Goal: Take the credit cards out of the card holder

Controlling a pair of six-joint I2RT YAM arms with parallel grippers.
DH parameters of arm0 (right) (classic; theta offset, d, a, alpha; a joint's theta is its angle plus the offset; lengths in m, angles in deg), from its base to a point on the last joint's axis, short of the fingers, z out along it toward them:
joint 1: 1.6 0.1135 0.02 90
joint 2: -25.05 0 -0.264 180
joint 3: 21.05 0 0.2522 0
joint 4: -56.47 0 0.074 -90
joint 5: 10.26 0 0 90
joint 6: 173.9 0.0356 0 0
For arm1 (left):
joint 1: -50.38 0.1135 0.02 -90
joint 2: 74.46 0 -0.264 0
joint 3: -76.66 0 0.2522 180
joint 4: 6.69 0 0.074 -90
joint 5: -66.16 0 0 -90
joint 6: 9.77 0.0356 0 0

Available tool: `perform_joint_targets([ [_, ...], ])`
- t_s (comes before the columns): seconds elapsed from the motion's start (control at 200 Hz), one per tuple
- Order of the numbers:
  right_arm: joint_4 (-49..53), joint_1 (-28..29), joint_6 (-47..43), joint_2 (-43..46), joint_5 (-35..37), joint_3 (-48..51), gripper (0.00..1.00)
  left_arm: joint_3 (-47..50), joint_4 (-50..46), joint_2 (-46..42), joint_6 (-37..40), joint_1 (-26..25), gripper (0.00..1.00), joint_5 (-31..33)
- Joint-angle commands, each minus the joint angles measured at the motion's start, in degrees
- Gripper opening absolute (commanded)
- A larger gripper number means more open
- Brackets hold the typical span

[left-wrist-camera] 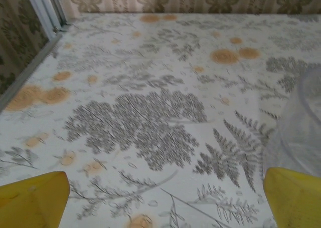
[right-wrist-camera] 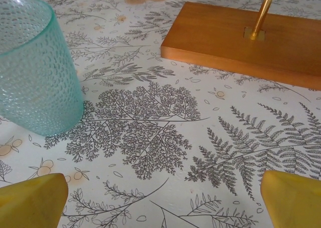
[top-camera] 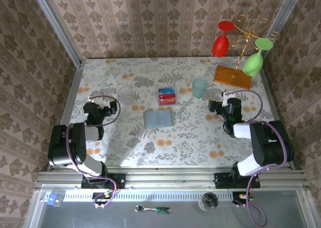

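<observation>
- Fern-printed tabletop (top-camera: 125,143), top view: the card holder (top-camera: 159,118) lay open near the centre, its pockets apparently empty. The credit cards (top-camera: 167,96), red and blue, sat just beyond it toward the far edge, so removal seemed complete. The left gripper (top-camera: 113,106) and right gripper (top-camera: 214,105) were well apart from both.
- Left wrist view: yellow fingertips (left-wrist-camera: 32,200) were spread wide, holding nothing, beside a clear glass (left-wrist-camera: 301,123).
- Right wrist view: the fingertips were likewise spread and empty, near a teal cup (right-wrist-camera: 35,67) and a wooden base (right-wrist-camera: 241,37).
- No writing or brand was legible.
</observation>
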Motion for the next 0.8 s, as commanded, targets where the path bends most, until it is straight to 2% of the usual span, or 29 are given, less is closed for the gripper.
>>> perform_joint_targets([
  [0.0, -5.11, -0.33, -0.18, -0.35, -1.48, 0.48, 1.0, -0.24, 3.72, 1.15, 2.4, -0.53, 1.0, -0.39],
  [0.065, -5.25, -0.37, -0.1, -0.44, -1.32, 0.49, 1.0, -1.77, 0.06, 0.74, 3.67, -2.36, 1.0, 2.64],
  [0.155, -5.32, -0.35, -0.02, -0.35, -1.3, 0.6, 1.0, -1.77, 0.32, 1.02, 4.88, -3.88, 1.0, 5.79],
  [0.565, -5.23, -0.45, -0.09, -0.43, -1.39, 0.56, 1.0, -1.42, 0.88, 0.92, 5.43, -4.41, 1.0, 6.16],
  [0.795, -5.13, -0.55, 0.09, -0.43, -1.58, 0.47, 1.0, -1.9, 0.0, 0.93, 4.81, -3.18, 1.0, 3.61],
])
